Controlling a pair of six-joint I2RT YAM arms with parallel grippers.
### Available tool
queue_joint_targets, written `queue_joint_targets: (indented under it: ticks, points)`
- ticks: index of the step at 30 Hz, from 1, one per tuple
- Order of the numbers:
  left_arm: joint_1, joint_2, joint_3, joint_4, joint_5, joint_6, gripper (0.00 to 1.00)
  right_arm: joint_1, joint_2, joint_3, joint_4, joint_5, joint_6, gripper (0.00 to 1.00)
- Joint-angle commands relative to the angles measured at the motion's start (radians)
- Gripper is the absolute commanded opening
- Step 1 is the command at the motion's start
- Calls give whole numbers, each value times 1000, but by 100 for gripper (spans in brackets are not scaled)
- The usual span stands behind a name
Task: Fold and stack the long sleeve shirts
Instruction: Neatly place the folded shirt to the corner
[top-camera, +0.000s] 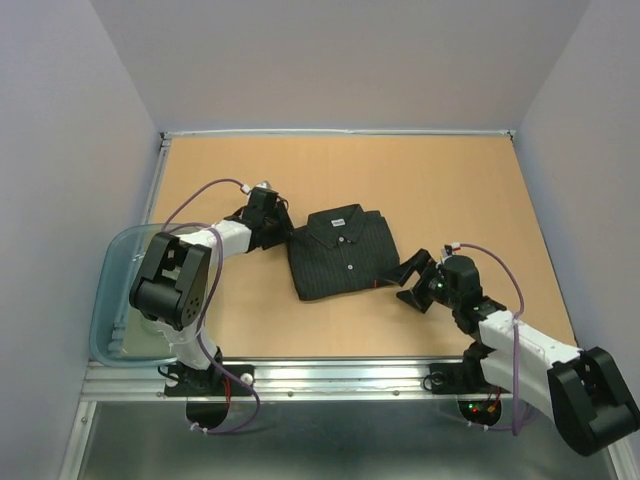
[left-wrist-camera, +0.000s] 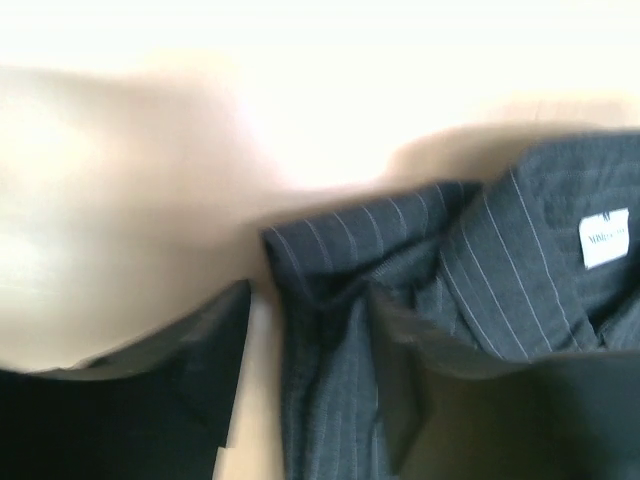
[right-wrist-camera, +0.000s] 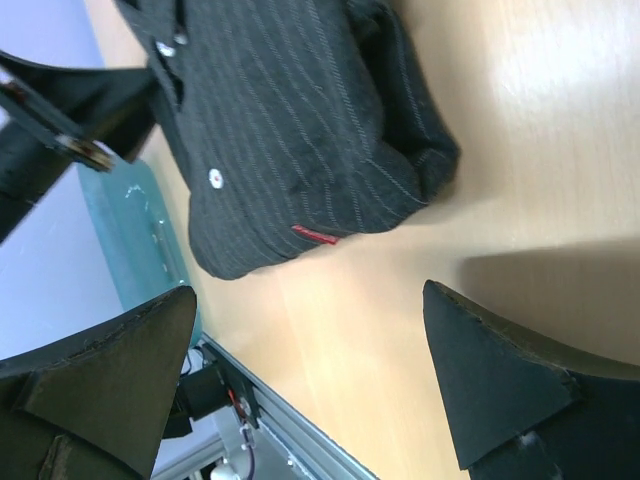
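**Operator:** Where is the shirt?

**Me:** The black pinstriped shirt (top-camera: 342, 252) lies folded into a compact rectangle near the middle of the table (top-camera: 450, 180). Its collar points to the far side, and it sits between my two arms. Only the overhead view shows that whole layout.

**Operator:** Your left end effector?

**Me:** From above, my left end effector (top-camera: 288, 234) sits at the shirt's left edge by the collar, too small there to judge the gap. My left wrist camera is blurred but settles it: the fingers (left-wrist-camera: 170, 400) stand apart and are not pinching. One is over bare table and the other over cloth, with the shirt's folded edge between them. The white neck label (left-wrist-camera: 603, 238) shows large there.

**Operator:** And the right?

**Me:** My right end effector (top-camera: 408, 282) is spread wide just off the shirt's near right corner, not touching it. Its wrist camera shows both fingers over bare wood. It also shows the white buttons (right-wrist-camera: 215, 178), a small red tag (right-wrist-camera: 315, 236) at the hem, and the blue-grey tub (right-wrist-camera: 130, 230) beyond the shirt.
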Motion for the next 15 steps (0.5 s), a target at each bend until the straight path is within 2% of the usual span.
queue_joint_targets:
  ticks: [1, 2, 3, 5, 8, 12, 15]
  points:
    - [60, -43, 70, -48, -26, 76, 69, 47, 82, 5, 128, 67, 49, 100]
    - [71, -71, 80, -84, -57, 79, 77, 58, 104, 11, 133, 81, 49, 99]
    - [71, -91, 82, -100, -60, 73, 81, 73, 128, 32, 126, 90, 37, 99]
    - [62, -172, 68, -128, -47, 41, 87, 83, 139, 43, 104, 131, 33, 99]
    - [-1, -297, -57, -120, 7, -70, 94, 86, 142, 28, 130, 162, 55, 99]
    - [-95, -459, -221, -82, 21, -226, 94, 96, 197, 38, 199, 176, 82, 97]
    - [-157, -580, -324, -83, 7, -324, 90, 115, 291, 90, 248, 178, 81, 97]
